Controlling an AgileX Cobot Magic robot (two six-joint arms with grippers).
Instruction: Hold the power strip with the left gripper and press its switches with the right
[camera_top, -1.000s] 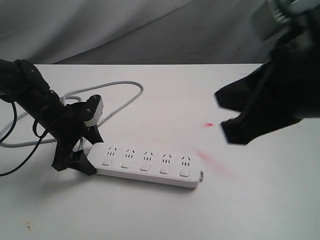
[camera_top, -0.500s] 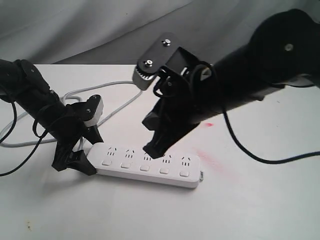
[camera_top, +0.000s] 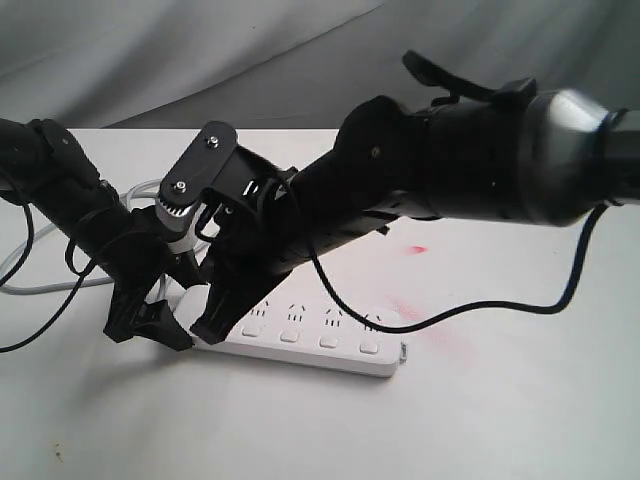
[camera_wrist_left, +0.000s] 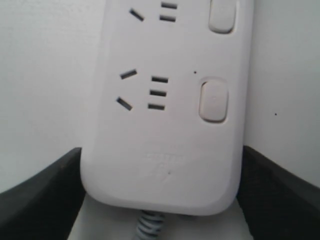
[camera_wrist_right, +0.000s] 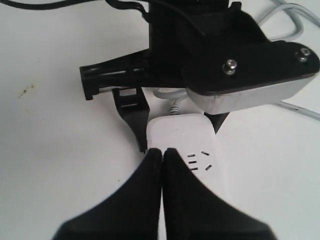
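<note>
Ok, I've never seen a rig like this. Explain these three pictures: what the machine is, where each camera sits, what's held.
This is a two-armed robot at a white table. The wide picture comes from a camera off the arms; the other two come from cameras on each wrist. A white multi-socket power strip lies on the table, its grey cord trailing off. The slim arm's left claw grips the strip's cord end; its wrist picture shows a black finger on either side. The bulky arm's right claw is shut to a point and reaches across, tip still well above the strip's cord end. It is not pressing a switch yet.
</note>
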